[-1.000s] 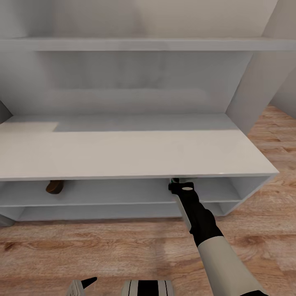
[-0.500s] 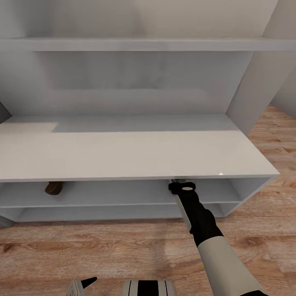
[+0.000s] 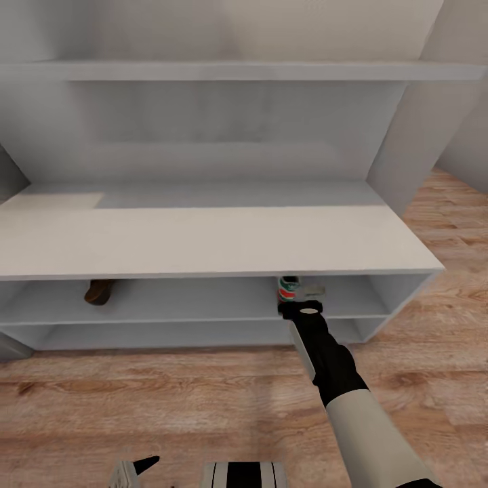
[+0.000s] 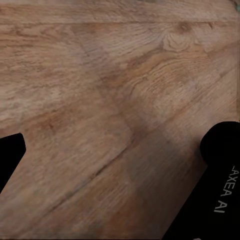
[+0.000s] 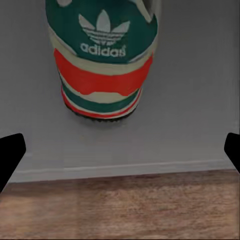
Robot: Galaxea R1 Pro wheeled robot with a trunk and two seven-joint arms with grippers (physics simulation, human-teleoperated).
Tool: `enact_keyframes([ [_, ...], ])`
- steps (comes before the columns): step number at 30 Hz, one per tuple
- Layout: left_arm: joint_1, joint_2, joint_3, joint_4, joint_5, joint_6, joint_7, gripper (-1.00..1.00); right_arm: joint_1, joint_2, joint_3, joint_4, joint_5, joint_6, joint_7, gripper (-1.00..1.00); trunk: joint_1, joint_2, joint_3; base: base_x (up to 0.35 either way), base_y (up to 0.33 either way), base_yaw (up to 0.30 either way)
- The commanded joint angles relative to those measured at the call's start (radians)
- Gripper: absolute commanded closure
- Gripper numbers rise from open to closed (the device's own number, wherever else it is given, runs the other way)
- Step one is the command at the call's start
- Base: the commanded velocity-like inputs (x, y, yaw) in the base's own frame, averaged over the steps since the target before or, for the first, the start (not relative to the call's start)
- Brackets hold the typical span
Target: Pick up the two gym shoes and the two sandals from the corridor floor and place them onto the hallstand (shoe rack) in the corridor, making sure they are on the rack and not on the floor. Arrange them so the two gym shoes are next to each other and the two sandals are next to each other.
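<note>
One gym shoe (image 3: 289, 287) stands on the upper open shelf of the hallstand (image 3: 203, 244), under the bench top towards the right. Its green and red-orange heel (image 5: 102, 65) faces my right gripper (image 3: 305, 299). That gripper (image 5: 120, 155) is open at the shelf's front edge, a little apart from the heel, with nothing between its fingers (image 5: 10, 155). A brown sandal (image 3: 100, 291) lies on the same shelf far to the left. My left gripper (image 3: 139, 468) hangs low over the corridor floor (image 4: 100, 100) and stands open (image 4: 115, 165) and empty.
Wood-grain floor (image 3: 203, 400) runs in front of the rack and around its right end. A straight shelf runs above the bench top. A pale upright panel (image 3: 407, 149) closes the unit on the right. The lower shelf level (image 3: 169, 335) sits under the shoes.
The whole view has drawn back and shifted, so the camera moved. My right gripper has come back out from the shelf, and the gym shoe's heel now shows on it.
</note>
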Motion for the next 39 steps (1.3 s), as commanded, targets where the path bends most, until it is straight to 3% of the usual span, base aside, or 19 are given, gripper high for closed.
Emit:
enact_keyframes([
  [1, -0.001, -0.001, 0.007, -0.001, -0.011, -0.006, -0.004, -1.0, 0.0, 0.0, 0.001, -0.001, 0.004, 0.007, -0.002, -1.0, -0.001, 0.0, -0.001, -0.319, 0.0, 0.0],
  [39, -0.001, 0.005, 0.009, -0.004, -0.009, 0.0, -0.003, -1.0, 0.002, 0.0, 0.007, 0.007, 0.004, 0.005, -0.001, -1.0, -0.001, 0.0, -0.001, -0.336, 0.0, 0.0],
])
